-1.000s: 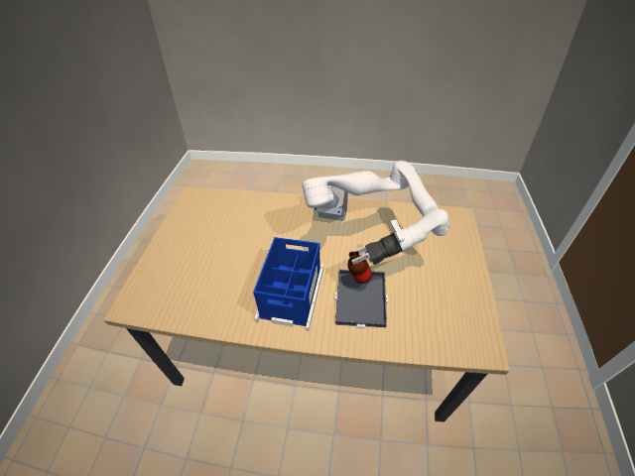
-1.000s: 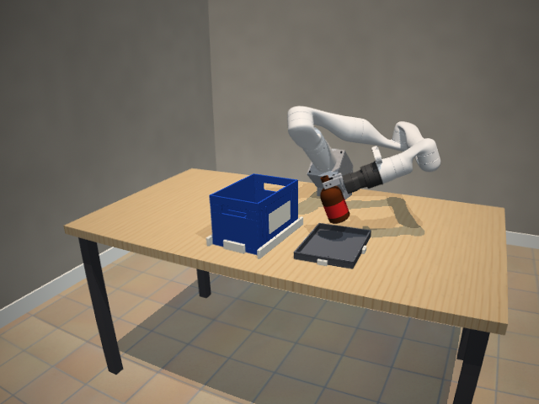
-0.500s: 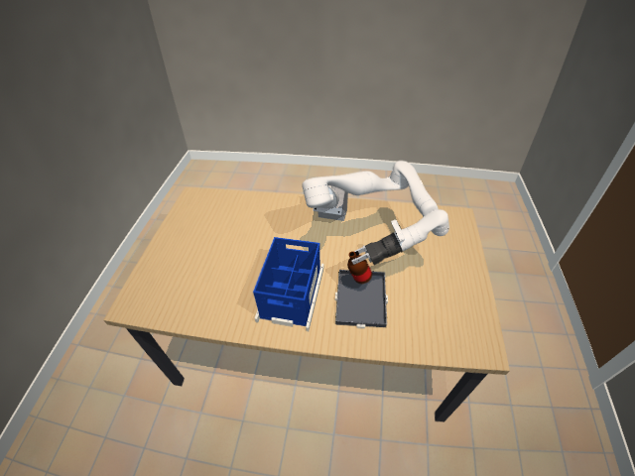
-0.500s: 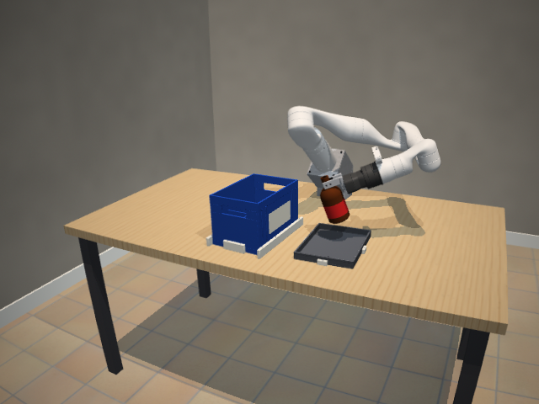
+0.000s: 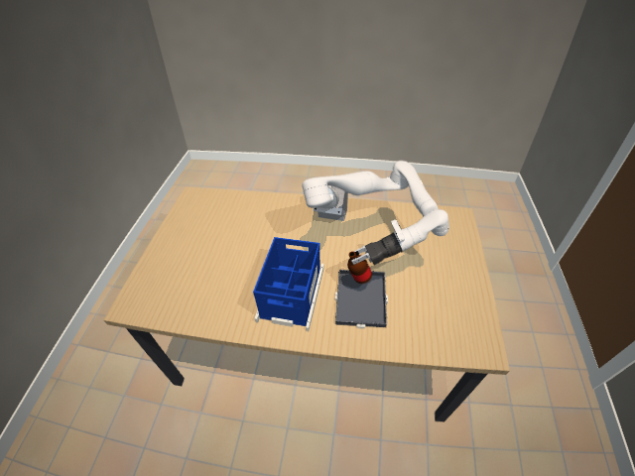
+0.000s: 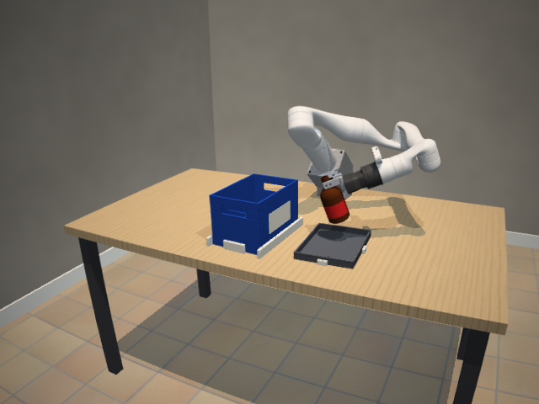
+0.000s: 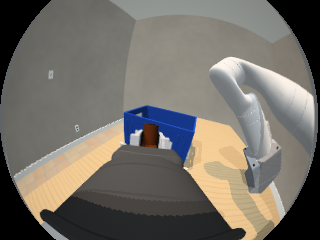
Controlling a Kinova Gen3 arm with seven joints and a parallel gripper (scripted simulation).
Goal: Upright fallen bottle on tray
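A brown bottle point(image 5: 358, 268) point(image 6: 334, 204) point(image 7: 151, 135) with a red label hangs nearly upright, slightly tilted, in the air. My gripper point(image 5: 357, 254) point(image 6: 330, 183) point(image 7: 150, 136) is shut on its neck and reaches in sideways from the right. The bottle's base is a little above the back end of the dark grey tray point(image 5: 358, 307) point(image 6: 335, 251), which lies flat on the table. The blue crate point(image 5: 287, 287) point(image 6: 248, 213) point(image 7: 170, 122) stands level to the left of the tray. In the wrist view the gripper body hides most of the bottle.
The wooden table point(image 5: 204, 256) point(image 6: 434, 269) carries the crate, the tray and the arm's base point(image 5: 330, 209) point(image 6: 335, 165). White stops point(image 5: 281, 320) point(image 6: 278, 236) edge the crate and tray. The crate holds inner dividers.
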